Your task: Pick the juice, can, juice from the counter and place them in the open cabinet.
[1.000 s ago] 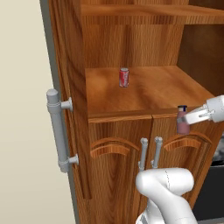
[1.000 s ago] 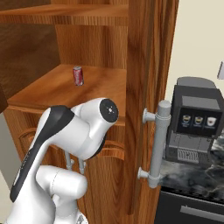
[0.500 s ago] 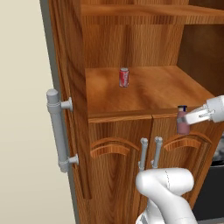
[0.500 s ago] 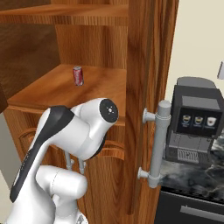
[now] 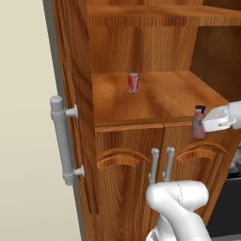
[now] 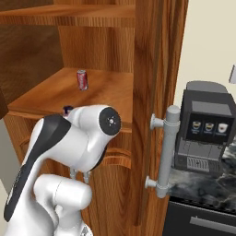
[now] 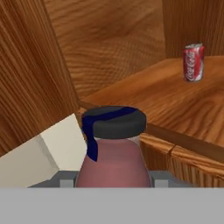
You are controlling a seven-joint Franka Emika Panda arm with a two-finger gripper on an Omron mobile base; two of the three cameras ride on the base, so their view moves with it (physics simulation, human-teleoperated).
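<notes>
Where the cabinet filled most of the left base view, its open compartment sat in the upper middle of the frame, bounded by a shelf board above, a back panel behind and wooden walls at both sides. Its shelf floor lay bare across the centre and right, and its front lip ran left to right across the middle of the frame. Below that lip stood two closed lower doors with a pair of grey handles side by side. At the left of the frame the open cabinet door was seen edge-on, with a grey bar handle sticking out from it. In the right base view a dark coffee machine stood at the right of the frame on the marbled counter.

At the right edge of the left base view the gripper was clamped on a juice bottle, maroon with a dark cap, held upright just in front of the shelf lip and outside the compartment. The can stood upright toward the back left of the shelf floor, well apart from the bottle; in the hand view it appeared at the upper right, beyond the bottle cap.
</notes>
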